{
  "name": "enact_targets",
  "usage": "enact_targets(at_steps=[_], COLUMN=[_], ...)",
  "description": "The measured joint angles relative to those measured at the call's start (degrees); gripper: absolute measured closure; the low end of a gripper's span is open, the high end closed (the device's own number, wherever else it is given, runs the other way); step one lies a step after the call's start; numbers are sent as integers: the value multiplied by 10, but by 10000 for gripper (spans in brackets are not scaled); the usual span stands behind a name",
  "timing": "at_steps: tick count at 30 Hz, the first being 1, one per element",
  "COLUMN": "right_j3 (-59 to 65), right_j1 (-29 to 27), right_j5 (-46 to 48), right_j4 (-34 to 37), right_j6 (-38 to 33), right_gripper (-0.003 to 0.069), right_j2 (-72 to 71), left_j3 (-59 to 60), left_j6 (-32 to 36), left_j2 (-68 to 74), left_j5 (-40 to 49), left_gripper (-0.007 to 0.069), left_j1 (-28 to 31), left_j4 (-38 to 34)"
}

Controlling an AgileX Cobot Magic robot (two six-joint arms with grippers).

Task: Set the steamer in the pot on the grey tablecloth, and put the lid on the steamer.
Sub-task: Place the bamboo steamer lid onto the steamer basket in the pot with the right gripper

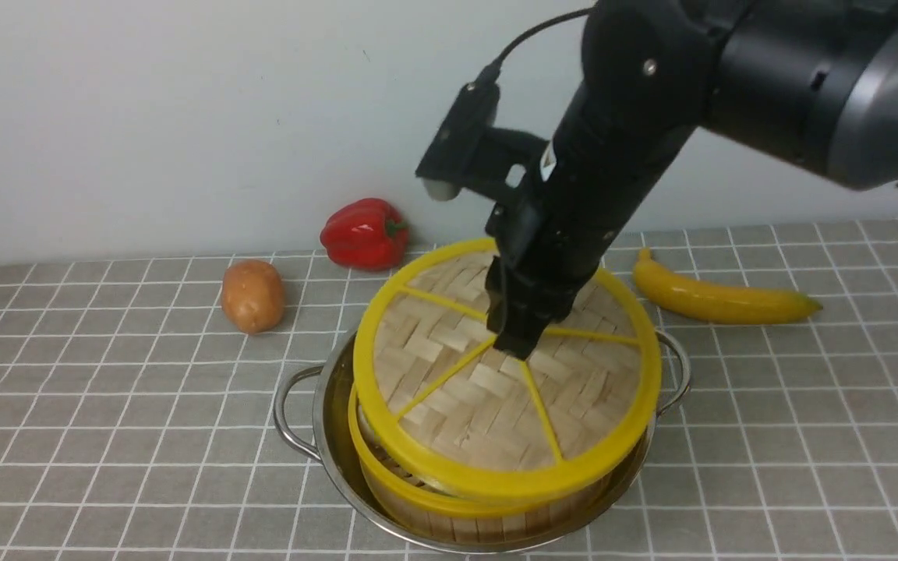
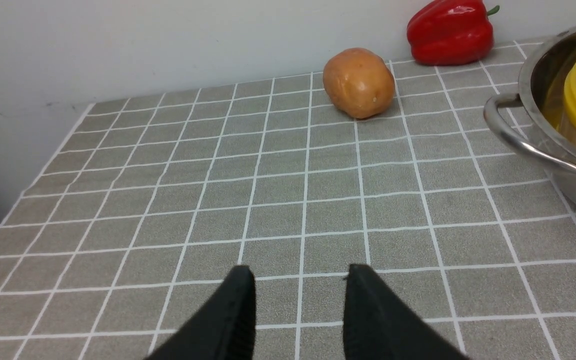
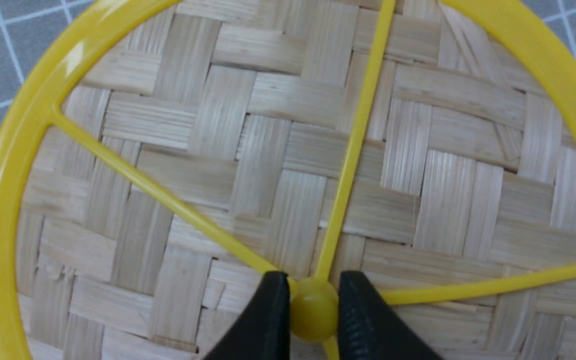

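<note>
**Lid (image 1: 457, 389) tilted over steamer (image 1: 418, 510) in pot (image 1: 330, 436)**

The grey tablecloth (image 1: 106, 436) lies under the pot. The steamer sits inside the pot, with the lid slanting just above it. The right gripper (image 3: 314, 300) pinches the lid's knob (image 3: 314, 312). The left gripper (image 2: 300, 280), spread and empty, hovers left of the pot.

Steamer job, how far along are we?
Done: the steamer sits inside the pot on the grey tablecloth. In hand: the right tool pinches the lid by its knob, holding it tilted over the steamer. To do: lower the lid flat onto the steamer's rim and let go.
</note>
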Motion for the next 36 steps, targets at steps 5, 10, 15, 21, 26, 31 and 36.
enact_targets(at_steps=[5, 10, 15, 21, 26, 31, 36], right_j3=[-1, -2, -2, -2, -2, -8, -70], right_j1=[11, 11, 11, 11, 11, 11, 11], right_j5=[0, 0, 0, -1, -7, -3, 1], right_j4=[-1, -17, -23, -25, -25, -22, -4], right_j6=[-19, -44, -71, -96, -120, -133, -121], right_gripper=[522, 522, 522, 522, 522, 522, 522], right_j2=[8, 15, 30, 41, 48, 48, 48], left_j3=[0, 0, 0, 0, 0, 0, 0], left_j6=[0, 0, 0, 0, 0, 0, 0], left_j2=[0, 0, 0, 0, 0, 0, 0], left_j5=[0, 0, 0, 0, 0, 0, 0], left_gripper=[382, 382, 382, 382, 382, 382, 382], left_j1=[0, 0, 0, 0, 0, 0, 0], left_j4=[0, 0, 0, 0, 0, 0, 0])
